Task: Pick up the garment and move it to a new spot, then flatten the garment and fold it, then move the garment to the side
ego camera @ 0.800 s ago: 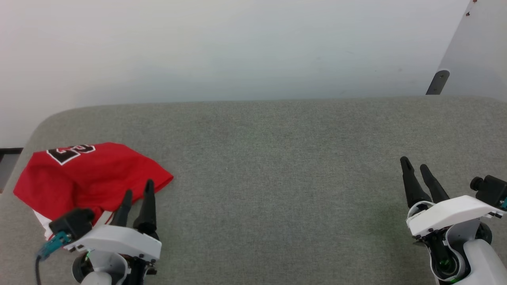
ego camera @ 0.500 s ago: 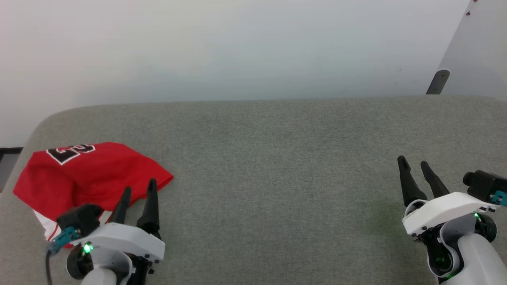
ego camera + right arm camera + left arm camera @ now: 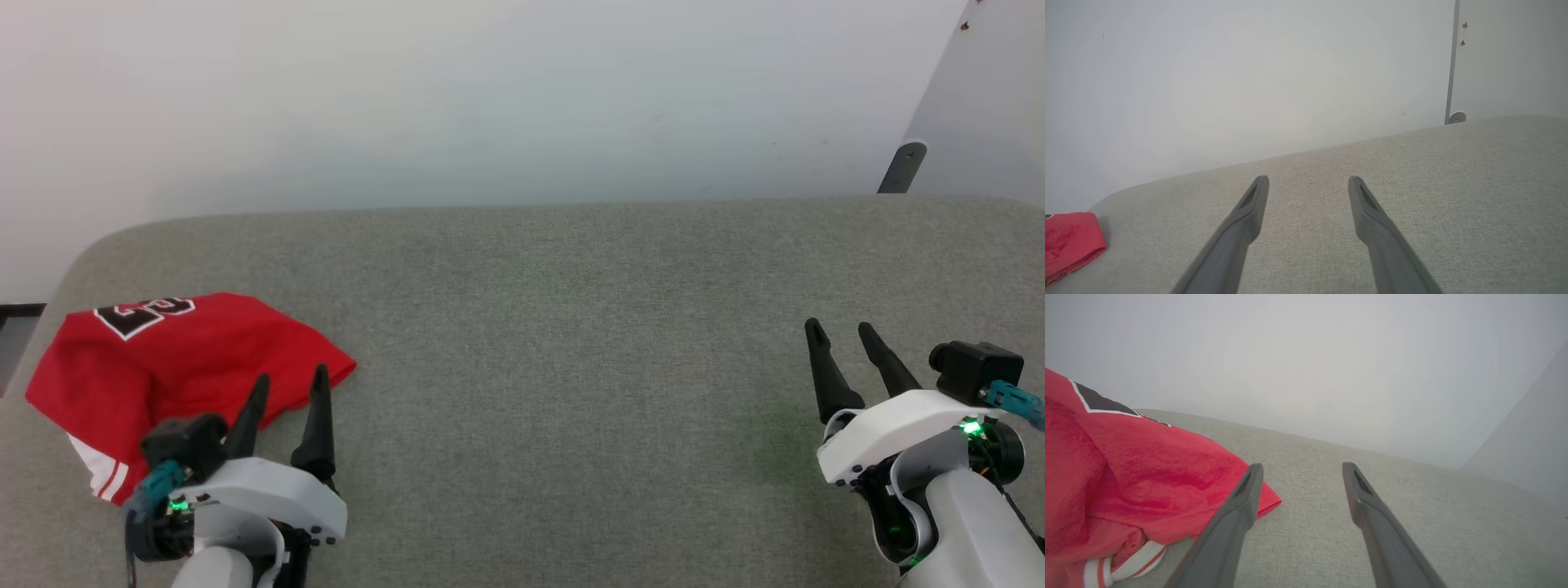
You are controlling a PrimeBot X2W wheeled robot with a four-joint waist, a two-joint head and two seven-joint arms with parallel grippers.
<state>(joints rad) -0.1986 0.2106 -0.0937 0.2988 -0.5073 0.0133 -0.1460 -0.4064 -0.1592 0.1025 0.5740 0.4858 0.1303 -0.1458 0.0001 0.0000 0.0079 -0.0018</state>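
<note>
The left gripper (image 3: 291, 376) has its two dark fingers spread apart with nothing between them. In the head view its tips overlap the near right edge of the garment (image 3: 163, 359); whether they touch the cloth I cannot tell. In the left wrist view the same gripper (image 3: 1302, 467) shows one finger crossing in front of the garment's (image 3: 1126, 473) pointed red corner and the other over bare fabric.

The garment lies as a loosely folded red bundle at the left end of the grey upholstered surface (image 3: 571, 327), close to its rounded corner. Black white-edged lettering shows at its far edge (only part of it is readable), and red-and-white striped trim peeks out at the near edge.

Well apart from it, at the right side, the right gripper (image 3: 839, 327) also has its fingers parted and empty over the grey surface. The right wrist view (image 3: 1308, 179) catches the garment (image 3: 1069, 237) at its lower left. A pale wall (image 3: 490, 98) rises behind.
</note>
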